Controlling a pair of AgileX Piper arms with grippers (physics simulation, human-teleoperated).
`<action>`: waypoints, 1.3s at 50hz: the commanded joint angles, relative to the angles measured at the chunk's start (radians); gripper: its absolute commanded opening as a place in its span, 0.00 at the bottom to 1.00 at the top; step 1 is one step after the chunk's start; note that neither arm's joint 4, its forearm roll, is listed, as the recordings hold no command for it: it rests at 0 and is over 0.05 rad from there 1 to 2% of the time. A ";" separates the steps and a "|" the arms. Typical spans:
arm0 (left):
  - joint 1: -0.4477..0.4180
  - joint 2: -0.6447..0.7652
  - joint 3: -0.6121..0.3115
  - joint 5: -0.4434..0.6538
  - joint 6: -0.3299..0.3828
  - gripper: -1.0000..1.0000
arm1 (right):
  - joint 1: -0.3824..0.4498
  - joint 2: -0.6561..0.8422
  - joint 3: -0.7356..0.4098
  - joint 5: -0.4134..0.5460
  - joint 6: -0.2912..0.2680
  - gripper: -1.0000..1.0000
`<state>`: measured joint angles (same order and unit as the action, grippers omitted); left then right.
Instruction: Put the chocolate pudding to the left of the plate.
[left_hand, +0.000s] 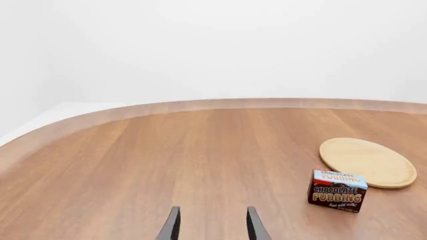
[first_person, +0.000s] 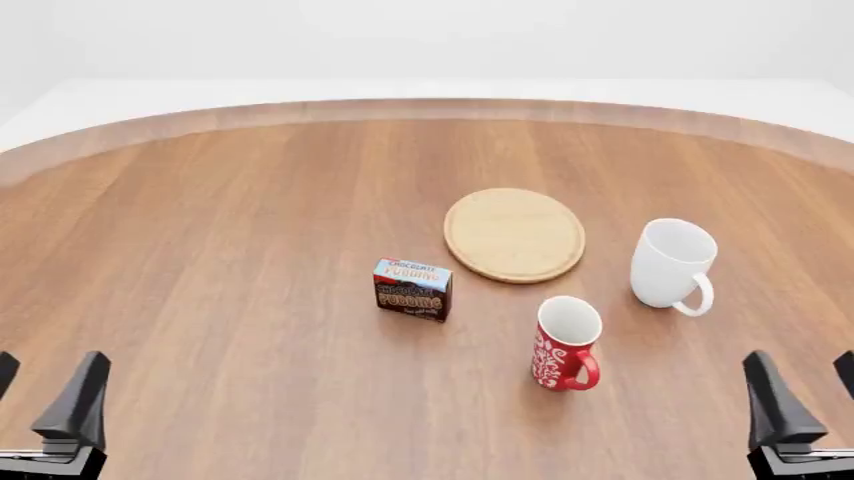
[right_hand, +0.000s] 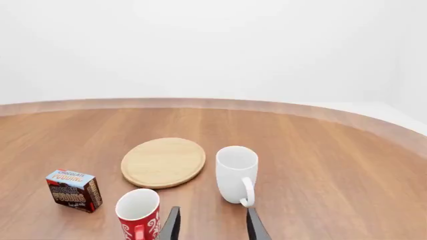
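A round wooden desk (first_person: 200, 250) seen from above and slightly behind two robot arms. The left gripper (first_person: 47, 400) and the right gripper (first_person: 801, 395) sit at the near corners, low and well away from everything on the desk. Both have their fingers spread apart and hold nothing.

Near the middle stands the chocolate pudding (first_person: 412, 288), a small upright box. It is just in front of the plate (first_person: 515, 235) and toward its left, close to the rim but apart from it. The plate is a flat, light wooden disc with nothing on it. To the right of the plate stands a white mug (first_person: 671, 262), and nearer the arms a red patterned mug (first_person: 566, 343), both upright.

The task looks to be at its start: reaching has not begun. The box seems nearer the left arm, so the likely next move is for that gripper to travel forward and to the right, come down around the box and close on its sides, then carry it to a spot squarely left of the plate.

The box front reads "CHOCOLATE PUDDING" twice, once on the light blue band and again on the brown face. A smaller line beneath is too fine to read.
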<state>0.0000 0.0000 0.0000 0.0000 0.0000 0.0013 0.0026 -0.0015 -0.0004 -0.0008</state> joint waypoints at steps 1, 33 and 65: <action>0.000 0.000 0.000 0.000 0.000 1.00 | 0.005 0.005 -0.003 0.000 -0.004 1.00; 0.000 0.000 0.000 0.000 0.000 1.00 | 0.284 0.617 -0.587 -0.126 -0.169 1.00; 0.000 0.000 0.000 0.000 0.000 1.00 | 0.656 1.182 -1.024 0.114 -0.502 1.00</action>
<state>0.0000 0.0000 0.0000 0.0000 0.0000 0.5740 1.0480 -0.9378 0.0712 -0.4120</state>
